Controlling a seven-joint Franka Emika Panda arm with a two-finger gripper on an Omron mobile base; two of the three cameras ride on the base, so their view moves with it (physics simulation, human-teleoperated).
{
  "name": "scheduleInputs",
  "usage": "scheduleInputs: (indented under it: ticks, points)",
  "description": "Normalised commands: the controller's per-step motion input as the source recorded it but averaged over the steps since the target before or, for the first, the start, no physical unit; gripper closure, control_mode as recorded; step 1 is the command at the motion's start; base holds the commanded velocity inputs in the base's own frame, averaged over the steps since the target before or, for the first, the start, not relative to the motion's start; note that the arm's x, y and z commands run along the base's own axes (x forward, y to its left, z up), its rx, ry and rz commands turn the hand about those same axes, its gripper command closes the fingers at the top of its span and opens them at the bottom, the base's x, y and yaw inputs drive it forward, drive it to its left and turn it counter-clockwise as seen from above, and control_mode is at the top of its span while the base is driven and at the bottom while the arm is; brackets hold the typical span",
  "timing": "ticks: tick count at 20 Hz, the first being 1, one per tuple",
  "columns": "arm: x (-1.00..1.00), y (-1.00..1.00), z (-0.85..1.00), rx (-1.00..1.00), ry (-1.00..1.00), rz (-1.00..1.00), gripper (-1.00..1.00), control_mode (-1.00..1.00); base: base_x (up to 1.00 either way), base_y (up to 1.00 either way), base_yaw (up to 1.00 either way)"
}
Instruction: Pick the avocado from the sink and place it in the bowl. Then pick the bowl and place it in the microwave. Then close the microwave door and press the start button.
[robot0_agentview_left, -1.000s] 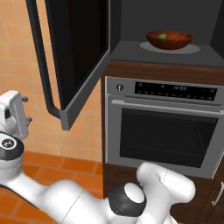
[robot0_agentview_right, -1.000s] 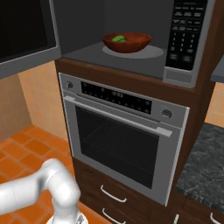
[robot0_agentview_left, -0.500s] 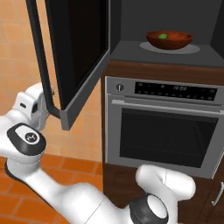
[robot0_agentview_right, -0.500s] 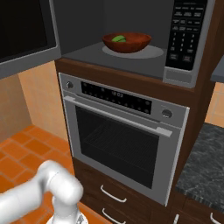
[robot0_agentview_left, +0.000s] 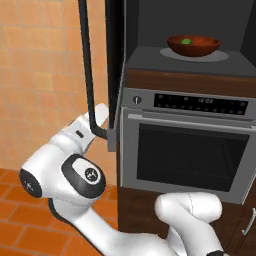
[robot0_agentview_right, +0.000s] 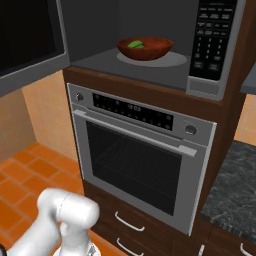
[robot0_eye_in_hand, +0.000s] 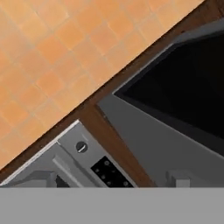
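- The door (robot0_agentview_left: 114, 65) is swinging toward shut: a second ago it was standing well out at an angle in the left base view; now it is showing almost edge-on against the cabinet side, with its bar handle (robot0_agentview_left: 88, 70) running down the left.
- Judging from that, the closing step is under way but not finished; the microwave (robot0_agentview_right: 150, 45) cavity is still showing open in both base views.
- The arm has come up from the lower left and is now pressing close behind the door's lower corner; the white hand (robot0_agentview_left: 92, 122) is sitting at the bottom end of the handle, apparently touching it.
- The elbow joint is bulging low at the left, the forearm angling up and right toward the door.
- Jaws: the fingertips are hidden in the base views, but the jaws are standing wide and holding nothing, so this reads as a push, not a grip.
- The bowl (robot0_agentview_left: 193, 45) is resting on the cavity floor, well inside, with the avocado (robot0_agentview_left: 186, 42) lying in it. Pick, place and load steps look done.
- The hand view is rolled: it is looking past the door's inner edge to the oven (robot0_eye_in_hand: 87, 162) panel and knob beneath.
- Left to do: seat the door flush, then reach the keypad (robot0_agentview_right: 209, 40) on the right for start.
- Risk: the hand may slip off the corner as the door is nearing the frame.
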Motion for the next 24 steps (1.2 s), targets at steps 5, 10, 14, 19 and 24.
scheduleInputs:
  ticks: [5,10,14,19,24]
  points:
    - [-0.71,-1.0,0.3,0.28,-0.28,0.05,-1.0,-1.0,0.0,0.0,0.0]
    - [-0.51,-1.0,0.31,0.28,-0.17,0.0,-1.0,-1.0,0.0,0.0,0.0]
    - [-0.07,-1.0,0.35,0.27,-0.06,0.0,-1.0,-1.0,0.0,0.0,0.0]
    - [0.01,-1.0,0.32,0.25,-0.04,0.0,-1.0,-1.0,0.0,0.0,0.0]
    - [0.43,-0.97,0.19,0.23,0.0,0.0,-1.0,-1.0,0.0,0.0,0.0]
